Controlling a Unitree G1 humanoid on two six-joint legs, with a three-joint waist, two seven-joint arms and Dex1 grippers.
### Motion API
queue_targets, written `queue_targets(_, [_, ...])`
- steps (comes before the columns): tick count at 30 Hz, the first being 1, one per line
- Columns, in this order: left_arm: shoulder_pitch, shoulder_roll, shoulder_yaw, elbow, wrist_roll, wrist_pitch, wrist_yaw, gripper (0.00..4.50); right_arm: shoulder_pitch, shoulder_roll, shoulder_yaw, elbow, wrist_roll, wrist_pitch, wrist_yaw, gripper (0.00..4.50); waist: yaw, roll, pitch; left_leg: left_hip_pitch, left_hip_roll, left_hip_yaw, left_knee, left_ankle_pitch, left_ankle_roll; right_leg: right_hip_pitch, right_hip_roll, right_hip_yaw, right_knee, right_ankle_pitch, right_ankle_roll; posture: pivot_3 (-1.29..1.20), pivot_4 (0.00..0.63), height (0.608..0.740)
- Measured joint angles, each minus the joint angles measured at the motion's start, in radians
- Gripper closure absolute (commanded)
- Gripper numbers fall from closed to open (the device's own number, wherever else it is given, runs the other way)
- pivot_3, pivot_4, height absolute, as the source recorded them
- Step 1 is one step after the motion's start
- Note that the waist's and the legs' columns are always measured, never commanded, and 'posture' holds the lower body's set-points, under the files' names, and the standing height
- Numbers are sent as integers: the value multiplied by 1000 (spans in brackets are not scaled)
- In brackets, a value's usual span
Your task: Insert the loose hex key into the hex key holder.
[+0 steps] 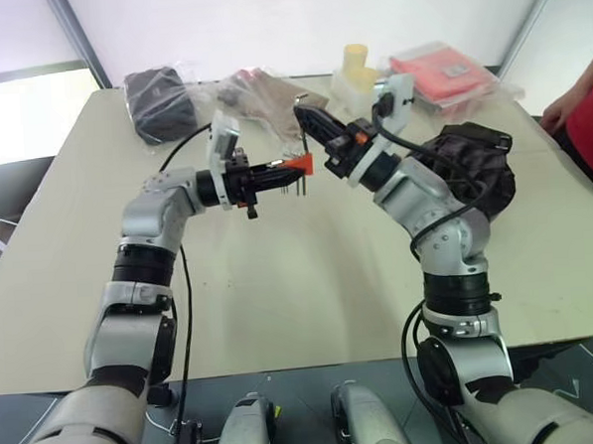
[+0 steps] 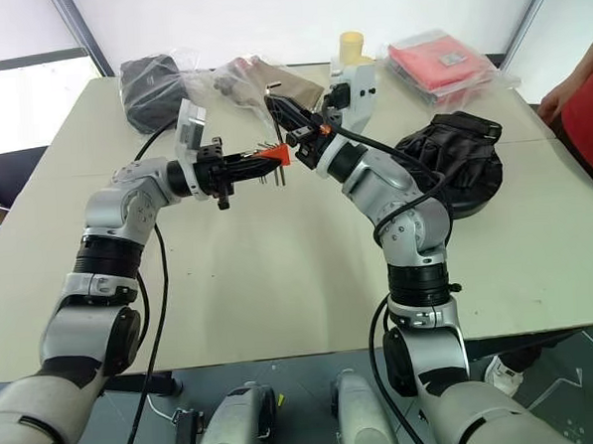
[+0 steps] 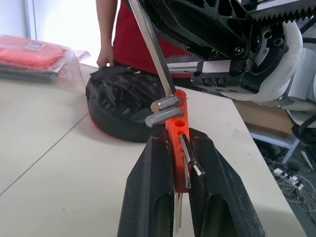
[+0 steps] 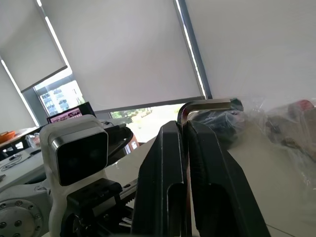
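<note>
Gripping the hex key holder [image 3: 177, 129] between my left gripper's [image 1: 277, 169] closed fingers, I am holding it raised over the table [image 1: 280, 283], its orange block facing right; my right gripper [image 1: 316, 127] is clamping the loose hex key [image 3: 154, 54], whose tip is touching the holder's top edge, with a black bag [image 1: 478, 168] lying further right

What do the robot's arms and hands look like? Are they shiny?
Each arm is made of rounded silver-grey metal pieces joined by black rings, a bit shiny. The left hand and right hand each have two long black fingers. A white camera box sits on each wrist, and black cables run along the arms.
</note>
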Motion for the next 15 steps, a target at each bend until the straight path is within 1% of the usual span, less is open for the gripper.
queue_targets(15, [-1,0,16,22,1,-6,12,4500,14,0,1,0,1,-11,-8,4460,-1,0,0,0,0,0,0,0,0,0,0,0,0,0,0,0,150,740])
